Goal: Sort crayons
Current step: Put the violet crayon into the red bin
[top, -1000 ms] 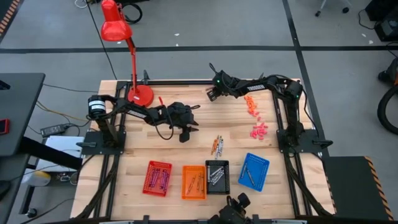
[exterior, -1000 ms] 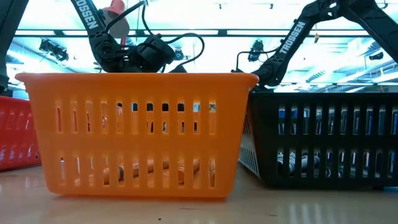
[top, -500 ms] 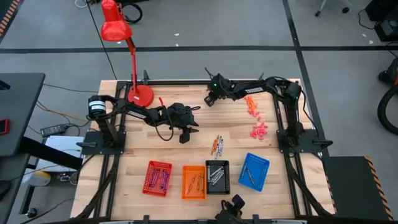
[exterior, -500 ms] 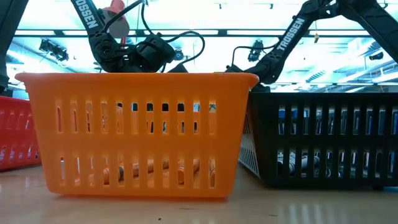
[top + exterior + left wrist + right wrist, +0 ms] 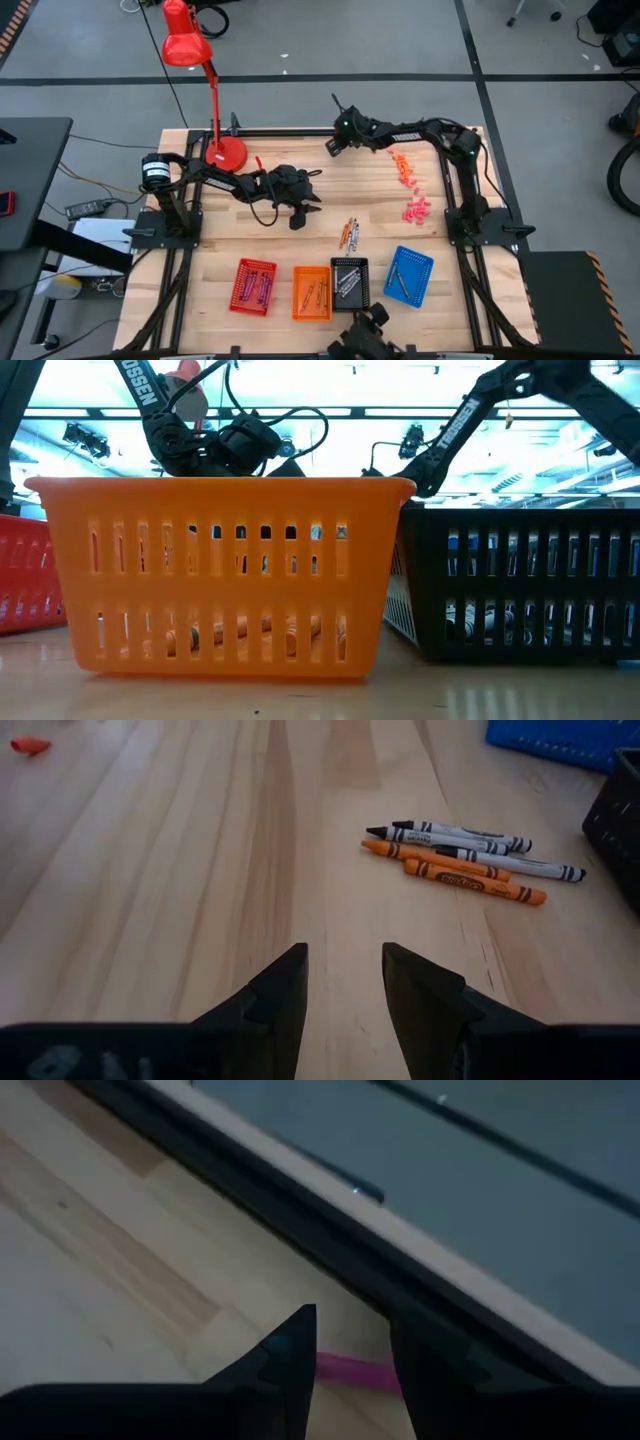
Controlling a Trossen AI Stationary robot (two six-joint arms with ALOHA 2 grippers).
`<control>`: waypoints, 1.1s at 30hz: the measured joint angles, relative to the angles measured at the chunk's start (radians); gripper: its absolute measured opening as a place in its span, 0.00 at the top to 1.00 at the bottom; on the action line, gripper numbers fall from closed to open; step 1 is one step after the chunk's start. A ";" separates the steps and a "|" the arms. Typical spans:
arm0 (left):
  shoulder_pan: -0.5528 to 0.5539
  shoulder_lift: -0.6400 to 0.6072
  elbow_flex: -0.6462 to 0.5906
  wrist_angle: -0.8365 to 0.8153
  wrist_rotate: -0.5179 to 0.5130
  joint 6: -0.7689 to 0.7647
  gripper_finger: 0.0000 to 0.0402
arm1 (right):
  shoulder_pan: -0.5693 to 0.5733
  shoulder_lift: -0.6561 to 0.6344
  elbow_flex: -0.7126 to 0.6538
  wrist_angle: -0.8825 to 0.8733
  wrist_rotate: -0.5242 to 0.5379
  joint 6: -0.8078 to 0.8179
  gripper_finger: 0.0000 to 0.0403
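Several loose crayons (image 5: 348, 233), orange and grey-white, lie flat on the table's middle and also show in the left wrist view (image 5: 460, 860). My left gripper (image 5: 300, 207) is open and empty, to the left of them and a little farther back (image 5: 343, 990). My right gripper (image 5: 334, 142) is open near the table's far edge. In its wrist view (image 5: 352, 1355) a pink-magenta stick (image 5: 352, 1372) shows low between the two fingers, both ends hidden behind them. More crayons lie in the red (image 5: 253, 286), orange (image 5: 311, 292), black (image 5: 349, 277) and blue (image 5: 408, 276) trays. My right gripper stands with one finger on either side of the pink-magenta stick (image 5: 345, 1371), which lies across the gap. I cannot tell whether the fingers touch it.
A red desk lamp (image 5: 222, 150) stands at the far left. Small bright orange (image 5: 403, 168) and pink (image 5: 416, 210) bits lie on the right. In the low view the orange tray (image 5: 220, 575) and the black tray (image 5: 520, 580) fill the foreground.
My right gripper has gone toward the table's far edge and a little to the left, the arm stretching out.
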 joint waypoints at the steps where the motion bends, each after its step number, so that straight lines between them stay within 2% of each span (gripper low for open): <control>1: 0.000 0.000 0.000 0.001 0.000 0.000 0.65 | -0.004 0.022 0.021 -0.015 -0.016 0.001 0.67; 4: 0.000 0.000 0.000 -0.003 0.000 0.000 0.65 | -0.016 0.062 0.086 -0.104 -0.087 0.009 0.67; 7: 0.000 0.000 0.000 -0.011 0.000 0.000 0.65 | -0.023 0.071 0.130 -0.173 -0.113 0.023 0.67; 22: 0.000 0.000 0.000 -0.014 0.000 0.001 0.65 | 0.074 0.012 0.138 -0.455 -0.040 0.065 0.67; 25: 0.000 0.000 0.000 -0.011 0.000 0.000 0.65 | 0.094 -0.030 0.138 -0.451 -0.013 0.001 0.67; 33: -0.001 0.000 0.000 -0.019 0.000 -0.008 0.65 | 0.101 -0.133 0.140 -0.612 0.027 -0.378 0.67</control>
